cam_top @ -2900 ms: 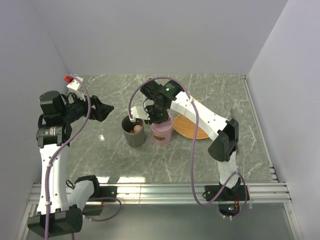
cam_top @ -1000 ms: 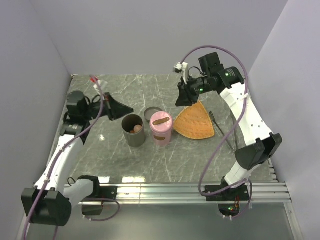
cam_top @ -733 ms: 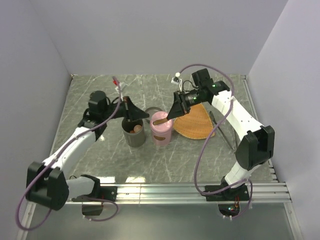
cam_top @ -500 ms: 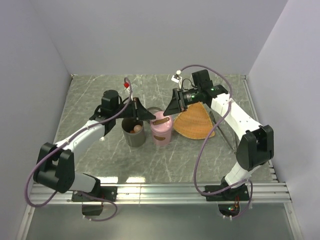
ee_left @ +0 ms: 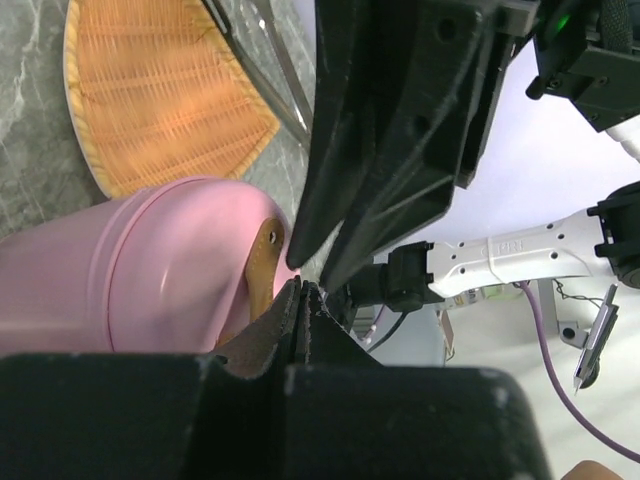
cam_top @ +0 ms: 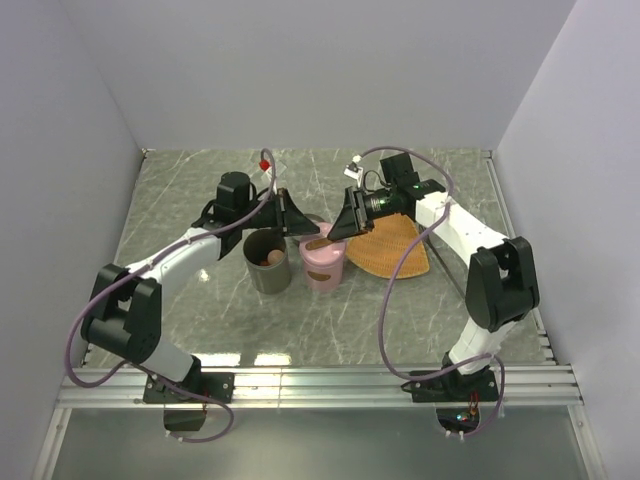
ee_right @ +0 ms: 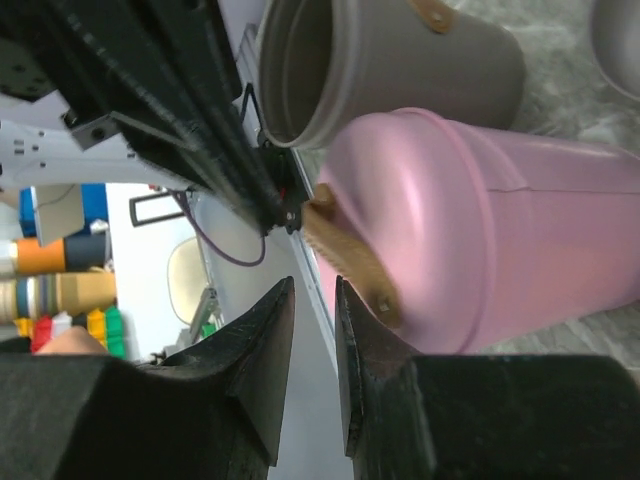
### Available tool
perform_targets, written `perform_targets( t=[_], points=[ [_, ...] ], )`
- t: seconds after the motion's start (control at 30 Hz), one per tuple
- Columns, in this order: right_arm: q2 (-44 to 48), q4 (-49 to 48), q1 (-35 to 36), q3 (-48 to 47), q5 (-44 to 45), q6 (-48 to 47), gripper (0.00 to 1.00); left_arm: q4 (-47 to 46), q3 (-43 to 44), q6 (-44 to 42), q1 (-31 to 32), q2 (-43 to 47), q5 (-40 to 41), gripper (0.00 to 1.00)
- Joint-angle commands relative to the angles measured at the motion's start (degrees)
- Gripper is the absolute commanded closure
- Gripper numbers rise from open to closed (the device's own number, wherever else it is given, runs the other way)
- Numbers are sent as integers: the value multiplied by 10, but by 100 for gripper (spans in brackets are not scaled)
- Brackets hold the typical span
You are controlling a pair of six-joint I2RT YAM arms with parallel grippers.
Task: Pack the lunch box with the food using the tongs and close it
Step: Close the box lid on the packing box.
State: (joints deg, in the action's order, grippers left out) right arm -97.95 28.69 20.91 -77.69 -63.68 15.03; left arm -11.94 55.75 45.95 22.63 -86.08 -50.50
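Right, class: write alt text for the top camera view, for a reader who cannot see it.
From above, two robot arms meet over a lidded pink container, left hand and right hand at either end of its brown strap. An open grey container holding food stands beside it on the left, an orange woven tray on the right.

We see a tabletop patterned like grey-green marble with pale veins. It is boxed in on three sides by plain walls, a back wall, a left wall and a right wall, all a matt pale lilac-grey. A ribbed aluminium rail runs along the near edge, and a narrower slotted strip lines the right side. Soft overhead light leaves bright patches on the stone near the rail. In the right wrist view, beyond the enclosure, we make out a blurred white room with blue and orange shapes and what may be a chair.
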Motion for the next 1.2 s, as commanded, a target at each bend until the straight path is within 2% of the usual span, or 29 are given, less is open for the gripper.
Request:
perform_targets(
  t=[0.0, 0.3, 0.6, 0.9, 1.17],
  points=[
    [-14, -25, -9, 2, 7, 15, 69, 14, 30, -16, 6, -13, 8, 100],
    [-49, -49, -22, 24, -2, 66, 68, 31, 42, 8, 5, -74, 28, 100],
    [-73, -24, -24, 9, -5, 65, 65, 27, 34, 32, 0, -108, 22, 100],
    [-59, -4, -24, -8, -16, 32, 64, 21, 48, 19, -3, -98, 3, 99],
    [-5, 22, -21, -34, -31, -17, 64, 24, 75, -12, -3, -41, -11, 96]
  ],
)
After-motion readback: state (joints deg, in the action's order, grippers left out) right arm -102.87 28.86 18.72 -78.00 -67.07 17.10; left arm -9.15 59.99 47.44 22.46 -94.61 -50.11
